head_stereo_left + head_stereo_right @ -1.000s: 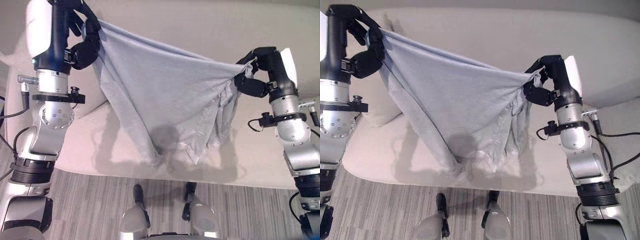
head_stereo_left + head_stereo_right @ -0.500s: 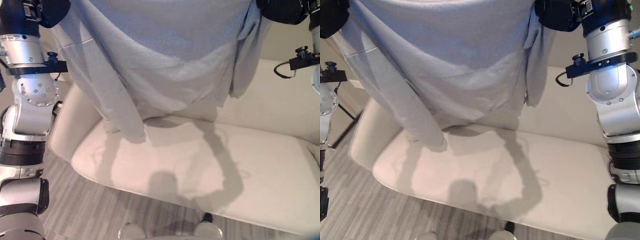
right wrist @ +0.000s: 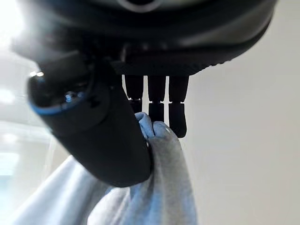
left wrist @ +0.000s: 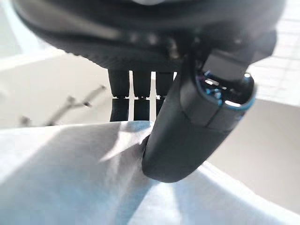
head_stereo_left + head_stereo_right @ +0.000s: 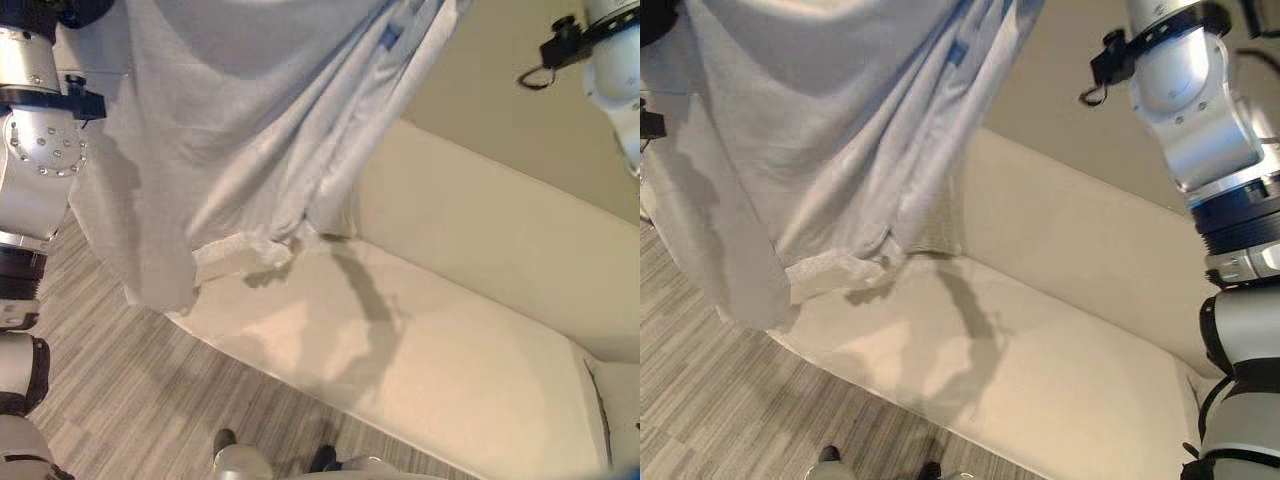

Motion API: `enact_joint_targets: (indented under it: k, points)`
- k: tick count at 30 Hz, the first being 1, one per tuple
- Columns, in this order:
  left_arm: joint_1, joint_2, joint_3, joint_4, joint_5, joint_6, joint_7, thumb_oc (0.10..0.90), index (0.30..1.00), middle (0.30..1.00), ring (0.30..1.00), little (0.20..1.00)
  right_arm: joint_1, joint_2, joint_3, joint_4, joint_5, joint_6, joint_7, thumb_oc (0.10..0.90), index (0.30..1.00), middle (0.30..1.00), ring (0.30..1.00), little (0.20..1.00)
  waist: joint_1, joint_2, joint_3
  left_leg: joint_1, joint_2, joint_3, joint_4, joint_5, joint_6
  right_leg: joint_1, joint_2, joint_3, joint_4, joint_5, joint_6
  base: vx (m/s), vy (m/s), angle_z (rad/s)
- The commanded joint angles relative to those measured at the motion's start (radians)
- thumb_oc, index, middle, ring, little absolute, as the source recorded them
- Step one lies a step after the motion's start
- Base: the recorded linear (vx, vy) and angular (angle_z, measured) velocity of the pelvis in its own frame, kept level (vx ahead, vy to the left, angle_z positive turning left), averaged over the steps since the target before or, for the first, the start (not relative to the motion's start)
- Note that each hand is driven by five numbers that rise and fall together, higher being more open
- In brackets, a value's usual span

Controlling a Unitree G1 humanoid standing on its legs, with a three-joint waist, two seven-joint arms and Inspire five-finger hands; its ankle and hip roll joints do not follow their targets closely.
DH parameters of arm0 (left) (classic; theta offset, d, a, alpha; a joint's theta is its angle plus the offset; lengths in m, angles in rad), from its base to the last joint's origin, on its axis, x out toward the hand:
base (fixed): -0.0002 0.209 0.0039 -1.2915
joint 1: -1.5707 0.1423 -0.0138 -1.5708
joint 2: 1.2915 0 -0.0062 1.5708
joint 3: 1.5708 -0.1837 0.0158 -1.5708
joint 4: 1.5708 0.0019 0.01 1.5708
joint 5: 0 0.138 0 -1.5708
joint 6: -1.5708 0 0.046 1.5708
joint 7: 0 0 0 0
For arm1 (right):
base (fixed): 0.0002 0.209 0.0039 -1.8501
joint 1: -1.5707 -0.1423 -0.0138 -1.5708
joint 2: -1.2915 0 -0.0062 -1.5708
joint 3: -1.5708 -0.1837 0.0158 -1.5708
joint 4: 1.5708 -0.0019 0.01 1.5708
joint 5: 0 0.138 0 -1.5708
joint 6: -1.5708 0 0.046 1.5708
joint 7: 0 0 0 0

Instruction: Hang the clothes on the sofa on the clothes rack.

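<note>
Both hands pinch the grey garment (image 5: pixel 230 120), left hand (image 4: pixel 178 136) and right hand (image 3: pixel 103 140), lifted above the sofa (image 5: pixel 450 330); its hem possibly touches the seat and could snag.

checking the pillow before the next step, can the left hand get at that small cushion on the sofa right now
Probably not: the left hand is pinching the grey garment, which hangs in front of the cushion on the sofa.
</note>
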Motion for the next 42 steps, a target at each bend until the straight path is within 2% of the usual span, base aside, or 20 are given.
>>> enact_joint_targets:
  k: [1, 7, 8, 10, 12, 15, 17, 19, 22, 24, 26, 28, 29, 32, 34, 36, 38, 39, 40, 42]
  points:
    - [-0.071, -0.044, 0.086, -0.041, -0.014, -0.05, 0.014, 0.4, 0.3, 0.3, 0.3, 0.3, -0.045, -0.063, -0.056, 0.03, 0.058, 0.006, -0.073, 0.4, 0.3, 0.3, 0.3, 0.3, -0.036, -0.009, -0.059, -0.019, -0.052, 0.123, -0.081, -0.055, -0.014, 0.09, -0.024, -0.031, -0.226, 0.065, 0.119, -0.11, 0.248, 0.64]
    - [-0.051, -0.068, 0.092, -0.048, -0.007, -0.05, 0.001, 0.4, 0.3, 0.3, 0.3, 0.3, -0.008, -0.065, -0.07, 0.018, 0.055, 0.012, -0.06, 0.4, 0.3, 0.3, 0.3, 0.3, -0.047, 0.002, -0.059, -0.004, -0.014, 0.183, -0.077, -0.054, -0.014, 0.086, -0.046, -0.054, -0.226, 0.081, 0.126, 0.01, 0.177, 0.49]
    - [-0.016, -0.106, 0.109, -0.047, -0.015, -0.058, -0.011, 0.4, 0.3, 0.3, 0.3, 0.3, 0.065, -0.071, -0.085, 0.001, 0.038, 0.019, -0.047, 0.4, 0.3, 0.3, 0.3, 0.3, -0.073, -0.007, -0.073, 0.035, 0.189, 0.166, -0.054, 0.01, -0.051, 0.094, -0.146, -0.104, -0.217, 0.09, 0.131, 0.22, 0.636, 0.01]
    - [-0.04, -0.098, 0.086, -0.026, -0.035, -0.065, 0.005, 0.4, 0.3, 0.3, 0.3, 0.3, 0.074, -0.09, -0.087, -0.008, 0.03, 0.021, -0.059, 0.4, 0.3, 0.3, 0.3, 0.3, -0.099, 0.004, -0.079, 0.022, 0.303, 0.146, -0.042, 0.112, -0.082, 0.109, -0.188, -0.126, -0.213, 0.079, 0.147, 0.28, 0.735, 0.96]
    - [-0.06, -0.088, 0.073, -0.026, -0.044, -0.074, 0.009, 0.4, 0.3, 0.3, 0.3, 0.3, 0.093, -0.121, -0.096, -0.02, 0.023, 0.022, -0.068, 0.4, 0.3, 0.3, 0.3, 0.3, -0.118, 0.026, -0.084, -0.002, 0.352, 0.189, -0.032, 0.158, -0.116, 0.143, -0.237, -0.149, -0.215, 0.085, 0.168, 0.39, 0.735, 0.3]
    - [-0.064, -0.082, 0.066, -0.047, -0.035, -0.082, -0.008, 0.4, 0.3, 0.3, 0.3, 0.3, 0.12, -0.132, -0.117, -0.027, -0.008, 0.029, -0.066, 0.4, 0.3, 0.3, 0.3, 0.3, -0.124, 0.052, -0.111, -0.002, 0.282, 0.22, -0.061, 0.057, -0.128, 0.176, -0.314, -0.163, -0.215, 0.163, 0.206, 0.4, 0.671, 0.39]
    - [-0.057, -0.081, 0.052, -0.076, -0.014, -0.084, -0.017, 0.4, 0.3, 0.3, 0.3, 0.3, 0.185, -0.143, -0.174, -0.06, -0.042, 0.036, -0.064, 0.4, 0.3, 0.3, 0.3, 0.3, -0.135, 0.045, -0.113, -0.024, 0.168, 0.221, -0.05, -0.035, -0.086, 0.181, -0.442, -0.147, -0.134, 0.362, 0.238, 0.42, 0.713, 0.02]
    - [-0.07, -0.077, 0.036, -0.079, -0.002, -0.075, -0.015, 0.4, 0.3, 0.3, 0.3, 0.3, 0.193, -0.13, -0.19, -0.076, -0.058, 0.044, -0.073, 0.4, 0.3, 0.3, 0.3, 0.3, -0.143, 0.056, -0.106, 0.003, 0.085, 0.226, -0.082, -0.064, -0.042, 0.159, -0.504, -0.146, -0.053, 0.435, 0.221, 0.35, 0.719, 0.52]
    - [-0.126, -0.094, -0.022, -0.074, -0.01, -0.081, -0.011, 0.4, 0.3, 0.3, 0.3, 0.3, 0.198, -0.145, -0.177, -0.068, -0.038, 0.034, -0.075, 0.4, 0.3, 0.3, 0.3, 0.3, -0.2, 0.076, -0.084, 0.015, 0.005, 0.195, -0.084, -0.117, 0.001, 0.046, -0.402, 0.052, 0.107, 0.328, 0.173, 0.31, 0.633, 0.55]
    - [-0.144, -0.107, -0.035, -0.051, -0.019, -0.082, -0.011, 0.4, 0.3, 0.3, 0.3, 0.3, 0.192, -0.161, -0.182, -0.058, -0.025, 0.029, -0.076, 0.4, 0.3, 0.3, 0.3, 0.3, -0.207, 0.086, -0.076, 0.025, -0.01, 0.19, -0.084, -0.128, 0.007, 0.017, -0.358, 0.064, 0.13, 0.254, 0.158, 0.24, 0.293, 0.89]
    - [-0.193, -0.141, -0.059, -0.027, -0.022, -0.08, -0.014, 0.4, 0.3, 0.3, 0.3, 0.3, 0.157, -0.184, -0.184, -0.043, -0.011, 0.026, -0.086, 0.4, 0.3, 0.3, 0.3, 0.3, -0.232, 0.096, -0.048, 0.05, -0.036, 0.175, -0.084, -0.158, 0.009, -0.064, -0.246, 0.04, 0.084, 0.132, 0.134, 0.3, 0.211, 0.52]
    - [-0.189, -0.163, -0.046, -0.025, -0.026, -0.078, -0.018, 0.4, 0.3, 0.3, 0.3, 0.3, 0.146, -0.207, -0.187, -0.051, -0.011, 0.026, -0.09, 0.4, 0.3, 0.3, 0.3, 0.3, -0.26, 0.089, -0.028, 0.083, -0.075, 0.151, -0.084, -0.182, 0.013, -0.147, -0.152, 0.087, 0.009, 0.127, 0.148, 0.49, 0.162, 0.28]
    - [-0.169, -0.205, -0.023, -0.008, -0.012, -0.071, -0.029, 0.4, 0.3, 0.3, 0.3, 0.3, 0.152, -0.227, -0.194, -0.052, -0.014, 0.029, -0.088, 0.4, 0.3, 0.3, 0.3, 0.3, -0.281, 0.078, -0.013, 0.141, -0.131, 0.136, -0.084, -0.224, 0.019, -0.227, -0.065, 0.032, -0.175, 0.206, 0.191, 0.64, 0.147, -0.15]
    - [-0.155, -0.217, -0.01, -0.008, 0.01, -0.068, -0.038, 0.4, 0.3, 0.3, 0.3, 0.3, 0.165, -0.225, -0.214, -0.063, -0.022, 0.028, -0.09, 0.4, 0.3, 0.3, 0.3, 0.3, -0.268, 0.061, -0.014, 0.163, -0.163, 0.164, -0.084, -0.239, 0.019, -0.246, -0.081, -0.132, -0.223, 0.226, 0.203, 0.38, 0.039, -0.17]
    - [-0.133, -0.244, -0.013, -0.024, 0.024, -0.069, -0.048, 0.4, 0.3, 0.3, 0.3, 0.3, 0.204, -0.238, -0.246, -0.068, -0.028, 0.027, -0.084, 0.4, 0.3, 0.3, 0.3, 0.3, -0.278, 0.061, -0.054, 0.213, -0.202, 0.149, -0.084, -0.294, 0.039, -0.184, -0.081, -0.127, -0.227, 0.194, 0.181, 0.48, -0.011, 0.4]
    - [-0.115, -0.259, -0.006, -0.034, 0.02, -0.07, -0.044, 0.4, 0.3, 0.3, 0.3, 0.3, 0.219, -0.238, -0.259, -0.079, -0.022, 0.026, -0.081, 0.4, 0.3, 0.3, 0.3, 0.3, -0.275, 0.069, -0.057, 0.245, -0.212, 0.149, -0.072, -0.275, 0.025, -0.155, -0.075, -0.128, -0.227, 0.194, 0.172, 0.49, -0.043, 0.47]
    - [-0.136, -0.287, -0.016, -0.044, -0.007, -0.077, -0.042, 0.4, 0.3, 0.3, 0.3, 0.3, 0.184, -0.257, -0.247, -0.089, -0.009, 0.031, -0.08, 0.4, 0.3, 0.3, 0.3, 0.3, -0.256, 0.047, -0.019, 0.098, -0.122, 0.152, 0.402, -0.19, -0.093, -0.051, -0.091, -0.141, -0.227, 0.175, 0.125, 0.41, -0.123, 0.17]
    - [-0.137, -0.287, -0.016, -0.044, -0.007, -0.077, -0.042, 0.4, 0.3, 0.3, 0.3, 0.3, 0.183, -0.257, -0.247, -0.088, -0.009, 0.031, -0.08, 0.4, 0.3, 0.3, 0.3, 0.3, -0.257, 0.049, -0.019, 0.094, -0.119, 0.151, 0.409, -0.193, -0.094, -0.052, -0.09, -0.143, -0.227, 0.174, 0.124, 0.26, -0.173, 0.1]
    - [-0.114, -0.295, 0.0, -0.047, -0.011, -0.081, -0.046, 0.4, 0.3, 0.3, 0.3, 0.3, 0.2, -0.245, -0.275, -0.088, 0.003, 0.033, -0.076, 0.4, 0.3, 0.3, 0.3, 0.3, -0.245, 0.022, -0.004, -0.011, 0.003, 0.213, 0.656, -0.122, -0.148, 0.012, -0.088, -0.144, -0.227, 0.125, 0.085, 0.26, -0.141, 0.19]
    - [-0.09, -0.297, 0.018, -0.059, -0.016, -0.079, -0.056, 0.4, 0.3, 0.3, 0.3, 0.3, 0.242, -0.233, -0.288, -0.101, -0.013, 0.04, -0.061, 0.4, 0.3, 0.3, 0.3, 0.3, -0.237, 0.009, -0.004, -0.061, 0.106, 0.242, 0.664, -0.129, -0.122, 0.058, -0.088, -0.118, -0.227, 0.095, 0.074, 0.36, -0.054, 0.34]
